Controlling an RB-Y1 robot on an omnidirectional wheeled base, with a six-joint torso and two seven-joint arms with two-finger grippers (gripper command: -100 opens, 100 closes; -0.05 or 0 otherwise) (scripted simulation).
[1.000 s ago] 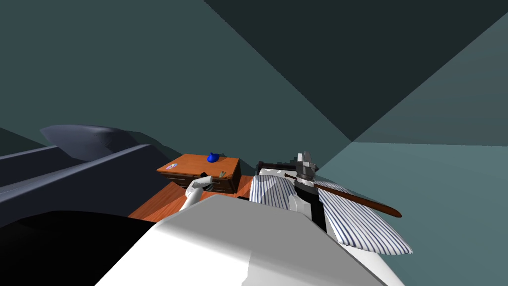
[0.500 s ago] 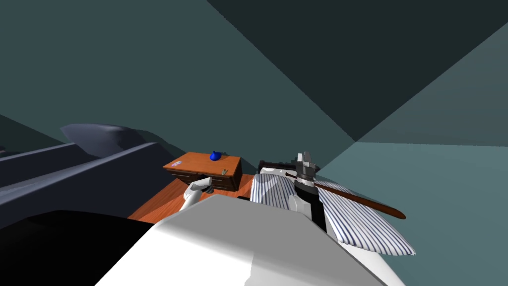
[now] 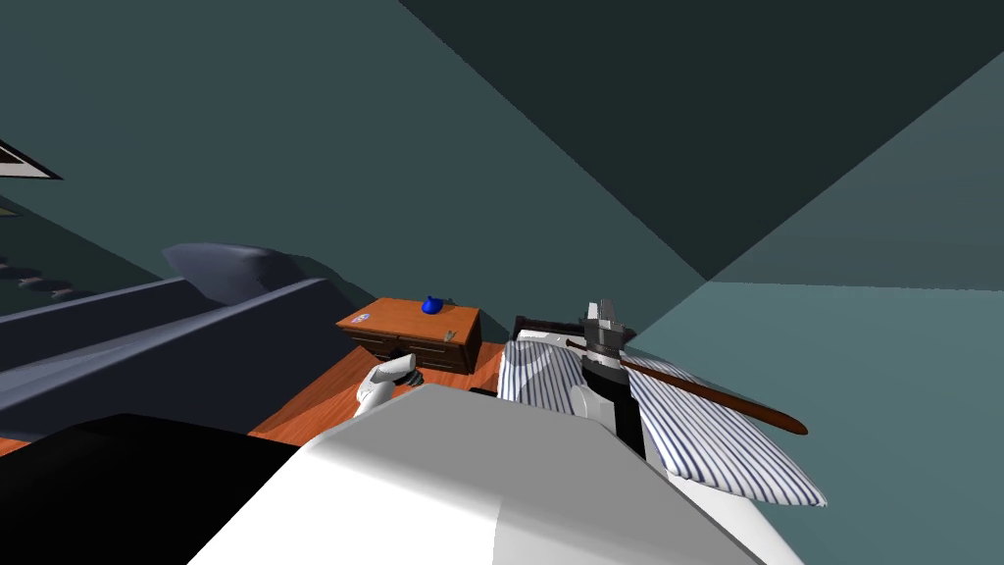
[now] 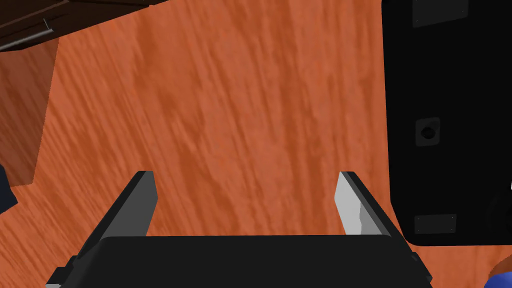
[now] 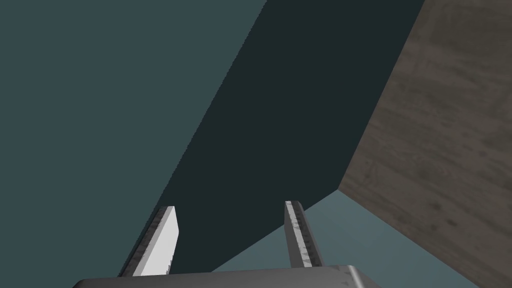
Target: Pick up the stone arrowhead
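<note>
Orange-brown nightstand (image 3: 392, 316), arrowhead (image 3: 450, 335) atop

Left end effector (image 4: 245, 173) wide apart over bare wooden floor (image 4: 240, 100); drawer cabinet (image 3: 412, 345) ahead, blue object (image 3: 432, 305) on its tabletop (image 3: 402, 316), dark furniture (image 3: 196, 343) close on its left.

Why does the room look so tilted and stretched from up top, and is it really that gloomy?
Head view: a wide, rolled lens splays the teal walls and slants the wooden cabinet; the light is dim. Left wrist view: the orange floor is mostly lit, no shadow beneath the left gripper.
</note>
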